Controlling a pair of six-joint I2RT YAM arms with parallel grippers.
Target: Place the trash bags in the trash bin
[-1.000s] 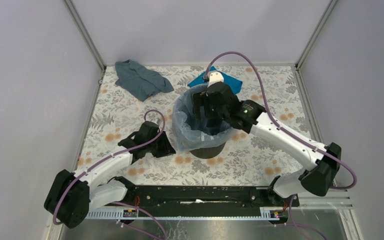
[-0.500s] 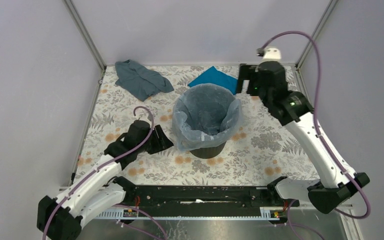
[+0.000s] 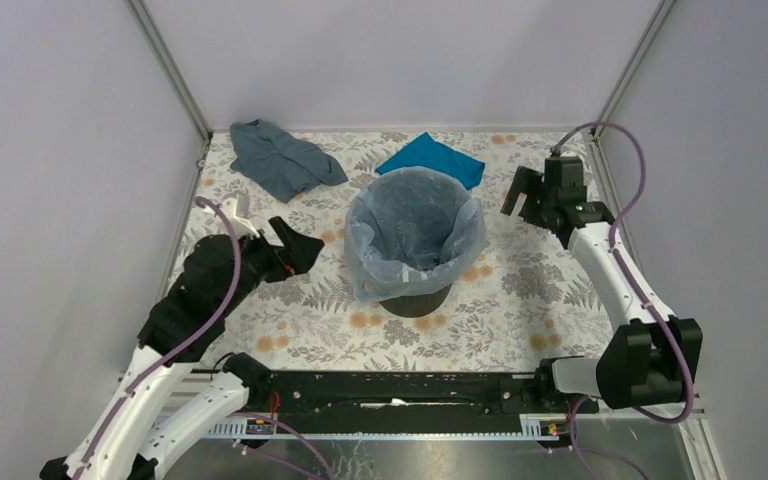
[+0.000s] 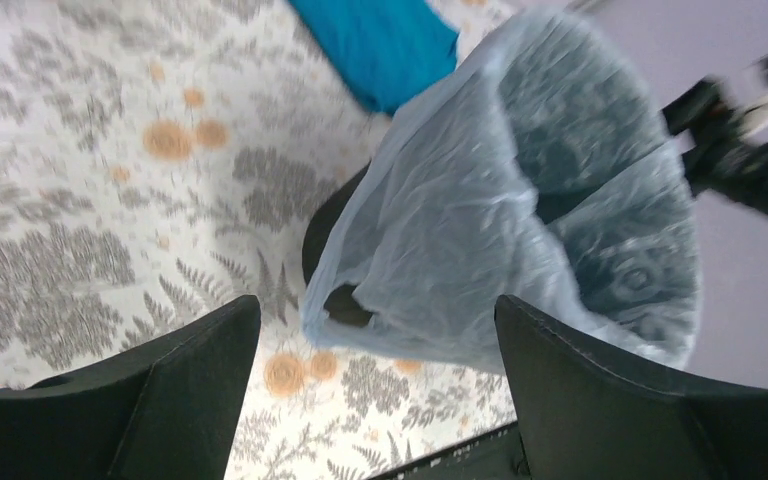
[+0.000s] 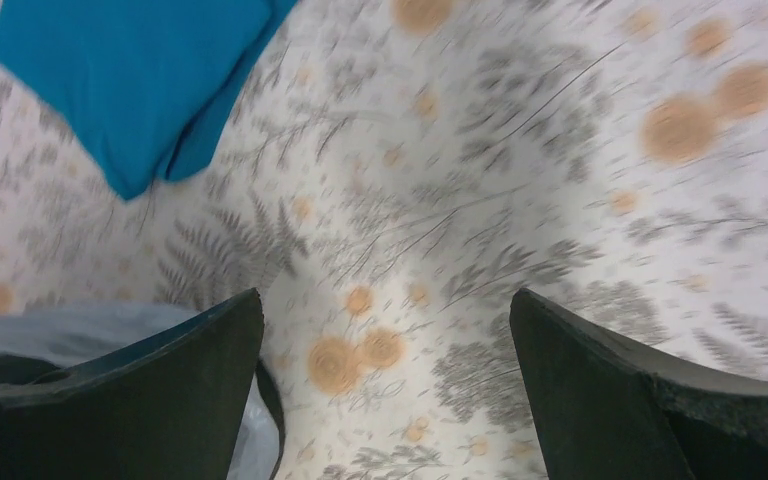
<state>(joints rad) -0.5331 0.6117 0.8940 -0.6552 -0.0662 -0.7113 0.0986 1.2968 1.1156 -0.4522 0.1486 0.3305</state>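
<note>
Now we see the trash bag (image 3: 415,225) sitting inside the trash bin (image 3: 415,300) in the middle of the table (image 3: 550,300), its top edge folded out over the rim. The left gripper (image 3: 295,248) is near the bin's left side, the right gripper (image 3: 525,200) near its right; the jaws of these 2 stand wide apart and hold nothing. We think the left one suits any more tucking, as the loose flap hangs on its side.
</note>
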